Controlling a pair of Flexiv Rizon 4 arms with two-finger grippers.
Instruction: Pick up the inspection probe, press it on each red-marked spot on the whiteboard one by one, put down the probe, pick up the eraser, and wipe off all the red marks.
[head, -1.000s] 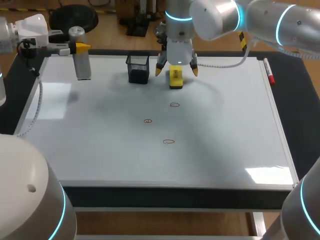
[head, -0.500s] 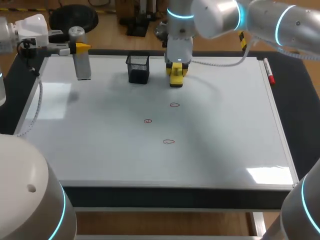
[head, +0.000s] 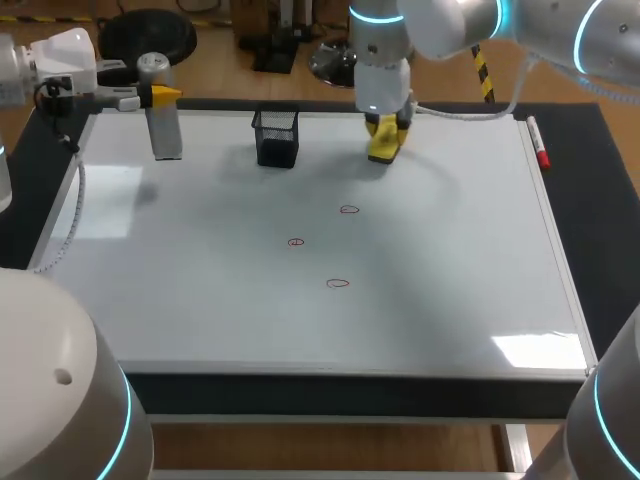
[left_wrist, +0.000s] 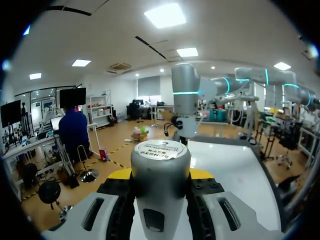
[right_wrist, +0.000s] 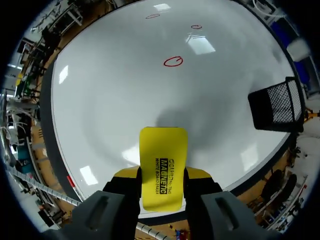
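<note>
While the right pincer (head: 384, 130) grips the yellow eraser (right_wrist: 163, 167) from both sides, I see it held over the far strip of the whiteboard (head: 450, 270), near the black mesh pen holder (head: 277, 137), with its shadow on the board beneath. Three red marks (head: 338, 283) lie unwiped near the board's middle. The left pincer (head: 155, 95) is clamped on the upright inspection probe (head: 165, 130) at the far left corner. A red marker (head: 537, 142) lies along the board's right edge.
</note>
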